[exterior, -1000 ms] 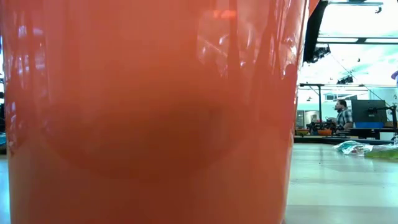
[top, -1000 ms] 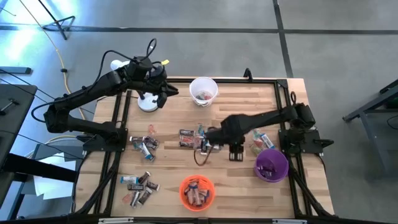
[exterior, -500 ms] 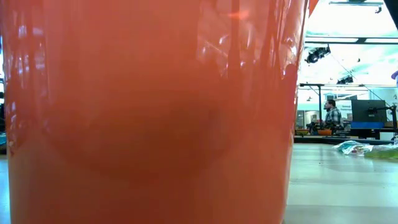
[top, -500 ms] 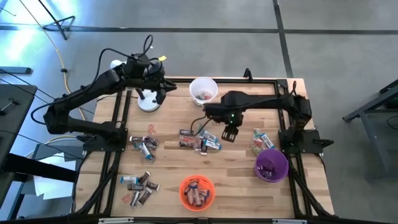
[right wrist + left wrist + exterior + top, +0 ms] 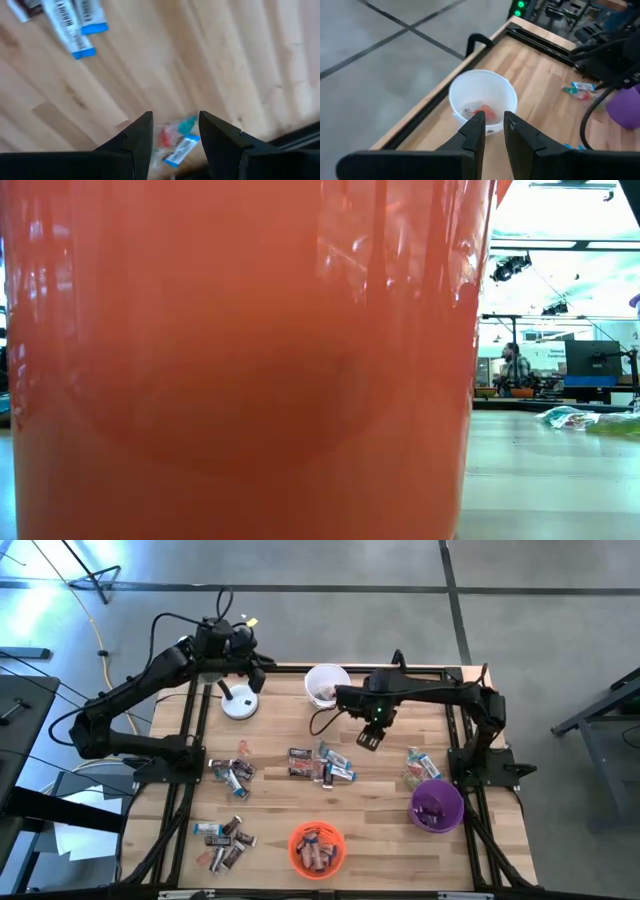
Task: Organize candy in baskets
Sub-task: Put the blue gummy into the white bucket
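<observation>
The right claw (image 5: 369, 737) hangs above the wooden tabletop (image 5: 390, 820), just beside the white basket (image 5: 326, 686). In its wrist view its fingers (image 5: 137, 137) stand apart with nothing between them; blue-and-silver candy bars (image 5: 75, 25) and a small red and teal cluster of pieces (image 5: 175, 140) lie on the boards beyond them.

The left claw (image 5: 247, 665) hovers near the far left corner, over a white lamp base (image 5: 238, 703). Its fingers (image 5: 475, 132) are nearly together and empty, and the white basket (image 5: 482, 102), with a red piece inside, lies ahead of them.

More candy lies mid-tabletop (image 5: 320, 764), at the left (image 5: 232, 772), and near the front left (image 5: 225, 838). The orange basket (image 5: 317, 848) sits at the front edge, the purple basket (image 5: 436, 804) at the right.

In the low view the orange basket's wall (image 5: 240, 360) blocks almost everything; a distant person (image 5: 514, 366) shows in the room behind.
</observation>
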You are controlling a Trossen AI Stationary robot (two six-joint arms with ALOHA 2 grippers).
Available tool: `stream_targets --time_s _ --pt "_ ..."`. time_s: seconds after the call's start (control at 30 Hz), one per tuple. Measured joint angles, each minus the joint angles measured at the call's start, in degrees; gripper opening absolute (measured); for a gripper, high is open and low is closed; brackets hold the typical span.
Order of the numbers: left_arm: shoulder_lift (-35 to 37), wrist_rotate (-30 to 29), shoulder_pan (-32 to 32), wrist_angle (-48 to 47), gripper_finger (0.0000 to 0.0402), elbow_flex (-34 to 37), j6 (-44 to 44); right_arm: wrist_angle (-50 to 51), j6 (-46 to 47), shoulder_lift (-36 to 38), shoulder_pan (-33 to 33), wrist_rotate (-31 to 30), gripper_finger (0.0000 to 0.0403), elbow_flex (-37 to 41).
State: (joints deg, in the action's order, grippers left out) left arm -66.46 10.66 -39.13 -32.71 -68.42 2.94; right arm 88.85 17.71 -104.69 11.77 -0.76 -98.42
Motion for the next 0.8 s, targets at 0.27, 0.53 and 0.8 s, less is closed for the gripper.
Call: stream_targets --time_s 0.27,0.53,0.8 --pt "0.00 -2.93 -1.62 4.73 0.0055 0.00 1.11 -12.04 -2.76 6.06 4.16 3.77 0.0154 12.87" --pt "0.00 -3.02 -2.13 9.59 0.0055 0.00 5.78 -13.50 -2.13 14.04 7.08 4.48 0.0154 21.22" --pt "0.11 -2.91 0.80 11.70 0.0055 -0.02 8.01 -13.40 -1.24 19.85 7.85 7.51 0.0154 26.85"
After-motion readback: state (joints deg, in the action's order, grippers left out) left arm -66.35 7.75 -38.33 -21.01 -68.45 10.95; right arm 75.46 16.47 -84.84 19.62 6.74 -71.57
